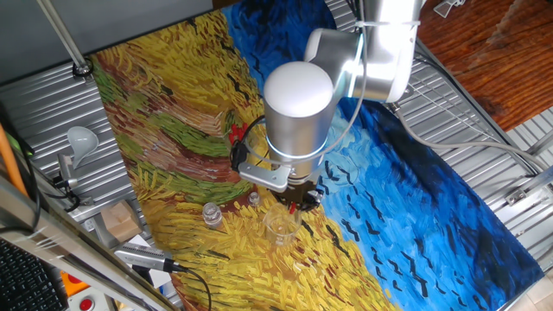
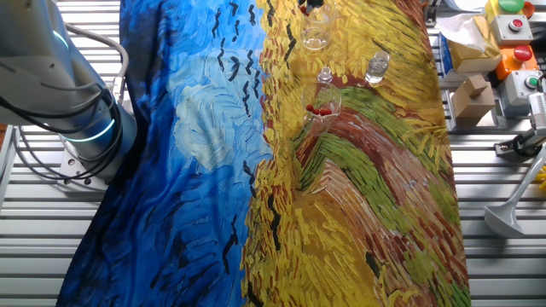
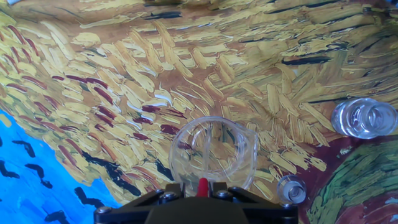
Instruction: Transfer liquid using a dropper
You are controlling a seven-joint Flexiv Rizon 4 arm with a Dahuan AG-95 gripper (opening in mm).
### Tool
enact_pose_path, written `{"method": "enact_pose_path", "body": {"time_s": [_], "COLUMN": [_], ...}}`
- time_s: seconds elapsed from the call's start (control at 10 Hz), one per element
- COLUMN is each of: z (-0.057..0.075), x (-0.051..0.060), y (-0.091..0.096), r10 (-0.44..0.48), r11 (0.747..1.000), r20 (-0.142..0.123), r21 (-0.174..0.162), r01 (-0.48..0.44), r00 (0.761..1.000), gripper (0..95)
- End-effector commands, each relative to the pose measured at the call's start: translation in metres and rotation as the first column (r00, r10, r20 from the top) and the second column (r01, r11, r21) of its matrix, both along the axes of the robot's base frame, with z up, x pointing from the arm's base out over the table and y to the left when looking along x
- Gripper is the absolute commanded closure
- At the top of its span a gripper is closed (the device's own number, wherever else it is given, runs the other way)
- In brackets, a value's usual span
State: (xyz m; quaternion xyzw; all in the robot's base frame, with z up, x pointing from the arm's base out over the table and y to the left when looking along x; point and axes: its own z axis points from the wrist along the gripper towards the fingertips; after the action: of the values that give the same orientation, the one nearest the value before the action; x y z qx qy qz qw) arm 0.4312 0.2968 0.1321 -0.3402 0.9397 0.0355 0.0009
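Observation:
My gripper [image 3: 202,190] is shut on a dropper. Its red bulb [image 3: 202,186] shows between the fingers, and its clear stem points down into the mouth of an open clear beaker [image 3: 214,152] directly below. In one fixed view the gripper [image 1: 301,199] hangs just above this beaker [image 1: 281,226] on the yellow part of the painted cloth. A second beaker [image 2: 322,107] holds several more red-bulbed droppers [image 2: 319,110]. In one fixed view it is mostly hidden behind the arm, and only the red tips [image 1: 235,133] show.
A larger clear vial [image 3: 364,118] and a small one [image 3: 291,190] stand to the right of the beaker; they also show in one fixed view [image 1: 212,215], [image 1: 254,198]. Boxes and a button panel [image 2: 512,34] sit off the cloth's edge. The arm base [image 2: 85,136] stands by the blue side.

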Motion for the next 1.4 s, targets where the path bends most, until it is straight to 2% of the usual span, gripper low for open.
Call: {"method": "enact_pose_path", "body": {"time_s": [0.1,0.4,0.5,0.8,0.9,1.4], "z": [0.007,0.020,0.024,0.025,0.025,0.025], "x": [-0.002,-0.003,-0.005,-0.006,-0.006,-0.006], "y": [0.000,-0.020,-0.035,-0.040,-0.040,-0.040], "r10": [-0.001,0.033,0.050,0.055,0.038,-0.077], "r11": [1.000,0.999,0.999,0.998,0.999,0.997], "r20": [-0.005,-0.008,-0.010,-0.012,-0.013,-0.020], "r21": [-0.006,-0.013,-0.016,-0.002,0.016,-0.007], "r01": [0.001,-0.033,-0.050,-0.055,-0.038,0.077], "r00": [1.000,0.999,0.999,0.998,0.999,0.997], "gripper": [76.0,76.0,95.0,95.0,95.0,95.0]}}
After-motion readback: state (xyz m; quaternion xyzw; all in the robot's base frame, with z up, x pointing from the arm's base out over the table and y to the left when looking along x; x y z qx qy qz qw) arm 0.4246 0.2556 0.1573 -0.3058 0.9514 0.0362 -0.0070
